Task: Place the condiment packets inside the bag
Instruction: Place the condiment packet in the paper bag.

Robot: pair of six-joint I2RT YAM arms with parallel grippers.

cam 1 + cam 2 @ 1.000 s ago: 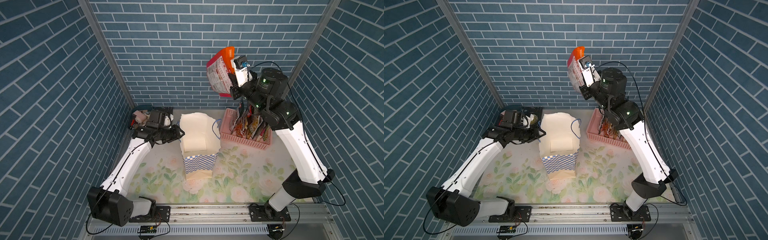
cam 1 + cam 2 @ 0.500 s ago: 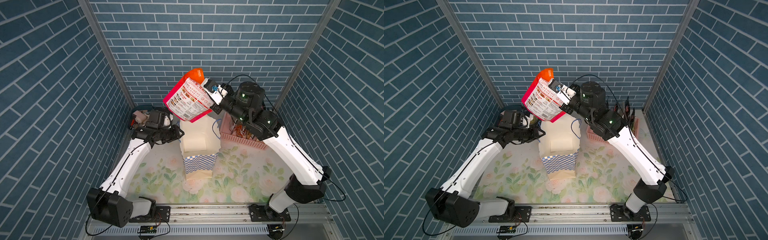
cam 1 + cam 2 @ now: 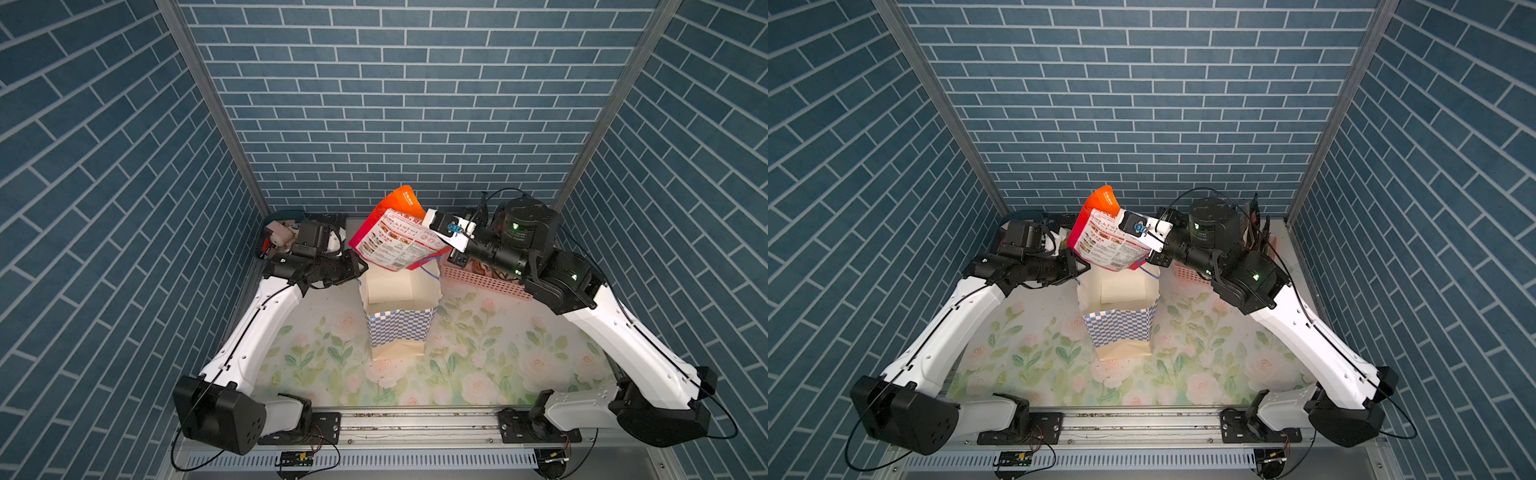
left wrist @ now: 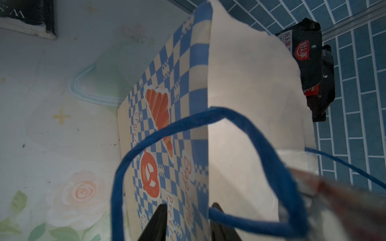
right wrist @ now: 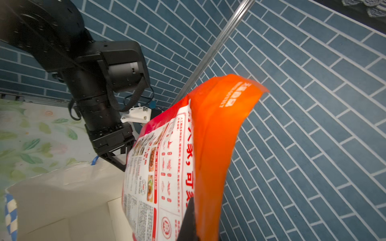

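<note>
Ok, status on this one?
Right fingers shut on packet, above bag mouth. Left fingers open astride bag rim. Mouth unobstructed.

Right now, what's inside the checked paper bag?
The checked bag shows only bare white paper inside. The orange packet over it covers its far rim.

Packet (image 3: 395, 245) above the bag (image 3: 399, 328)

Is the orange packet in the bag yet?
Out. The packet hangs tilted over the bag's open mouth, clamped in the right pincer.
</note>
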